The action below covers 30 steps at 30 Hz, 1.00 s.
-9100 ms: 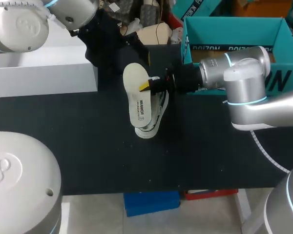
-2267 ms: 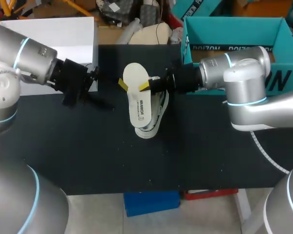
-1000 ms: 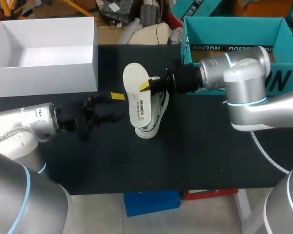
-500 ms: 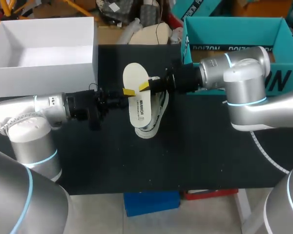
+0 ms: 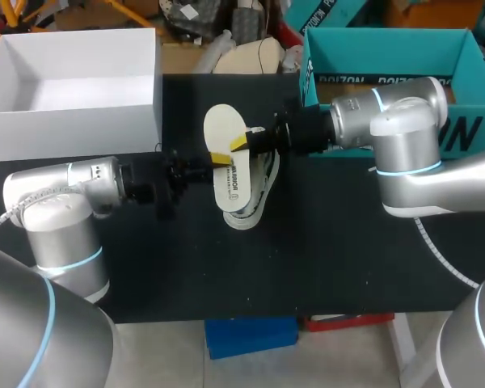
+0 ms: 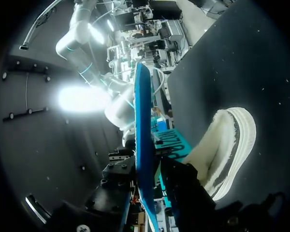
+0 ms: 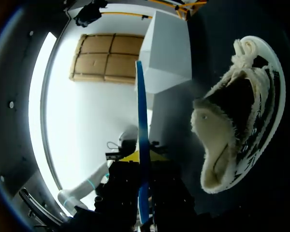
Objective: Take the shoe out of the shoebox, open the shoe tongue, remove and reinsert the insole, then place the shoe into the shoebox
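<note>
**Head view.** The insole (image 5: 229, 174) is out of the shoe (image 5: 260, 187) and held cream face up just above it, mid-worktop (image 5: 323, 259). The right pincer (image 5: 241, 144) is clamped on the insole's right edge. The left pincer (image 5: 217, 158) sits at the opposite edge; I cannot tell whether it grips or only touches. The teal shoebox (image 5: 388, 50) stands at the far right, with no shoe in it.

**Left wrist view.** The insole (image 6: 141, 145) shows edge-on, blue, running out ahead of the left pincer (image 6: 146, 198). The shoe (image 6: 227, 150) lies beside it on the worktop (image 6: 241, 58).

**Right wrist view.** The insole (image 7: 141, 145) is a thin blue blade pinched in the right pincer (image 7: 142, 169). The shoe (image 7: 232, 135) shows a wide mouth with a fleecy lining and laces bunched at the far end.

**Judgement.** The step is reinsertion, possibly with a hand-over first.
- The second hold should be firm before the first lets go.
- The insole is thin and will probably flex, so it should be fed in one end first at a low angle, with the tongue kept clear.
- The shoe stands upright on its sole and is unheld, so it may slide when pushed.

**Look.** The shoe is pale with dark side stripes and a thick white sole.
</note>
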Available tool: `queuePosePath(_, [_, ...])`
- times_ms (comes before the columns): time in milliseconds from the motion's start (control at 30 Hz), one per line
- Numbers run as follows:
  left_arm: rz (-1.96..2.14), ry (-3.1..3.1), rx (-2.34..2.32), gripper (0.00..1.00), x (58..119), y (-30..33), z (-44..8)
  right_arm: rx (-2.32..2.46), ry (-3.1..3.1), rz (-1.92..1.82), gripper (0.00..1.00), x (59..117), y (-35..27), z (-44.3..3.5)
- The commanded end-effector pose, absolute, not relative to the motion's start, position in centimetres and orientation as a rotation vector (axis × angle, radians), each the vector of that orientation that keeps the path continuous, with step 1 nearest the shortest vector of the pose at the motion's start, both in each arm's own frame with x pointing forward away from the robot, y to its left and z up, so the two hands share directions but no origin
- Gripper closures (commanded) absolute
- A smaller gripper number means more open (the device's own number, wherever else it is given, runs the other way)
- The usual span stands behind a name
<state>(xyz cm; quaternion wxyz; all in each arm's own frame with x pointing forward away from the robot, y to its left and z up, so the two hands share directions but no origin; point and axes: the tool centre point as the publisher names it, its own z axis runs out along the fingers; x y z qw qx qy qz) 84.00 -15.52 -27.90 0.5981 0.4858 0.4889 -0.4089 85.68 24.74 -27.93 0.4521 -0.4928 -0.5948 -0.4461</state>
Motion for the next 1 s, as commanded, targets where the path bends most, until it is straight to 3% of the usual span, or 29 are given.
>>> queuePosePath(33, [-0.948, 1.127, 1.129, 0.73, 84.2, -15.9, -28.0, -1.219, -1.471, -1.099, 1.0, 85.7, 24.8, -27.9])
queuePosePath(300, [-0.947, 1.109, 1.131, 0.83, 84.5, -16.0, -27.7, -1.219, -1.471, -1.099, 1.0, 85.7, 24.8, -27.9])
queuePosePath(400, [-0.947, 1.107, 1.132, 1.0, 84.5, -16.1, -27.7, -1.219, -1.471, -1.099, 1.0, 85.7, 24.8, -27.9])
queuePosePath(533, [-0.95, 1.106, 1.133, 1.0, 84.5, -16.3, -27.6, -1.219, -1.471, -1.099, 1.0, 85.7, 24.8, -27.9])
queuePosePath(567, [-0.952, 1.107, 1.133, 1.0, 84.5, -16.3, -27.6, -1.219, -1.471, -1.1, 0.56, 85.7, 24.8, -27.9])
queuePosePath(600, [-0.952, 1.112, 1.136, 1.0, 84.5, -16.3, -27.5, -1.22, -1.47, -1.101, 0.03, 85.7, 24.8, -27.9])
queuePosePath(1000, [-0.959, 1.27, 1.312, 1.0, 82.0, -14.8, -27.2, -1.311, -1.587, -1.069, 0.0, 84.1, 21.3, -26.8])
